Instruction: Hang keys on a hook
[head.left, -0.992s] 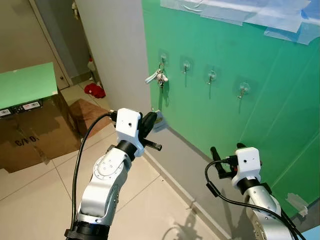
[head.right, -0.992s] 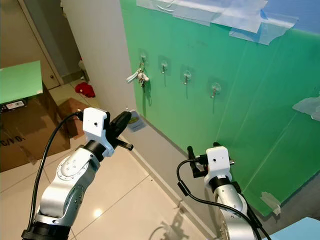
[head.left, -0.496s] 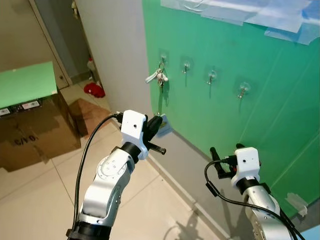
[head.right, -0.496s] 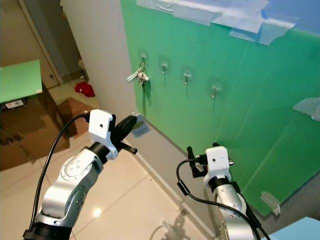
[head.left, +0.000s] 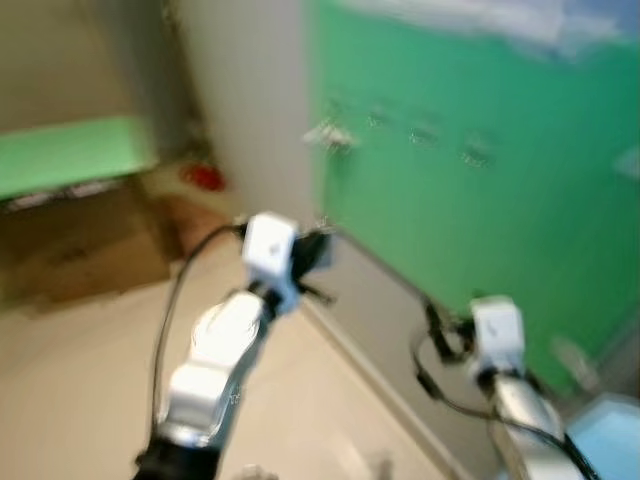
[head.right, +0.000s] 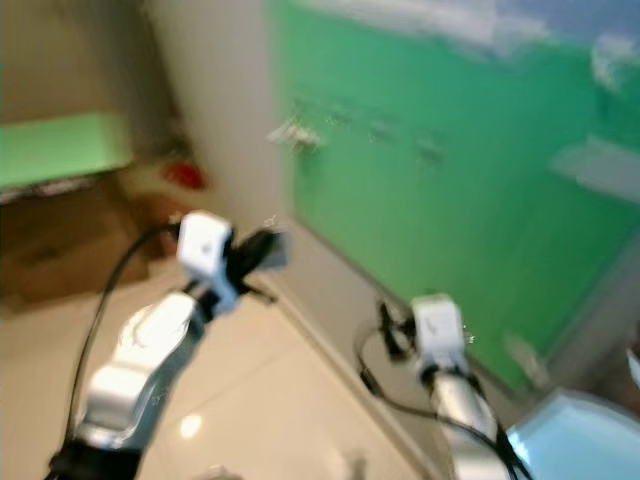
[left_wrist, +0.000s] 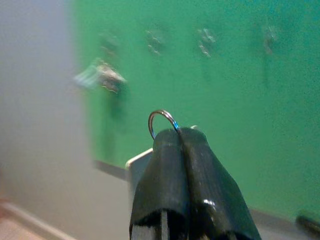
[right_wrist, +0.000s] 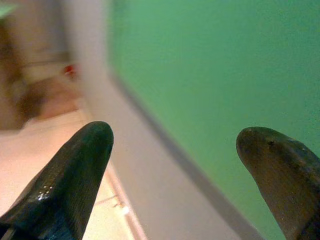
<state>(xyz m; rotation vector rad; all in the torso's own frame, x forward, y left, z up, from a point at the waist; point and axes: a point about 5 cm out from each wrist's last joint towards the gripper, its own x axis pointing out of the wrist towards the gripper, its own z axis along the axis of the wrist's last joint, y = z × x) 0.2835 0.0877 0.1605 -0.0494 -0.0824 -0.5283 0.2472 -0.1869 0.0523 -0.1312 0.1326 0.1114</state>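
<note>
Both head views are blurred. The left gripper (head.left: 318, 250) is raised in the middle of the frame, in front of the lower edge of the green wall panel (head.left: 480, 210). In the left wrist view its two black fingers (left_wrist: 165, 165) are pressed together, and a thin metal key ring (left_wrist: 161, 120) stands up from between the tips. A pale flat tag (left_wrist: 136, 167) shows just beside the fingers, below the ring; I cannot tell how it is joined to the ring. So the left gripper is closed on the key ring.

On the green panel, in the upper middle of the left eye frame, there is a row of small hooks (head.left: 424, 135), which are only faint marks in the blur. On the leftmost hook, a bunch of keys (head.left: 328, 138) already hangs; it is also seen in the upper left of the left wrist view as a pale blurred shape. The held ring is below this row and apart from it.

The right gripper (right_wrist: 175, 150) is low in the lower right of the head frames, near the grey strip at the foot of the wall. Its fingers are wide apart and hold nothing.

At the left of the left eye frame stands a brown cardboard box (head.left: 70, 245) with a green board (head.left: 70, 160) on top, on the pale tile floor (head.left: 80, 380).
</note>
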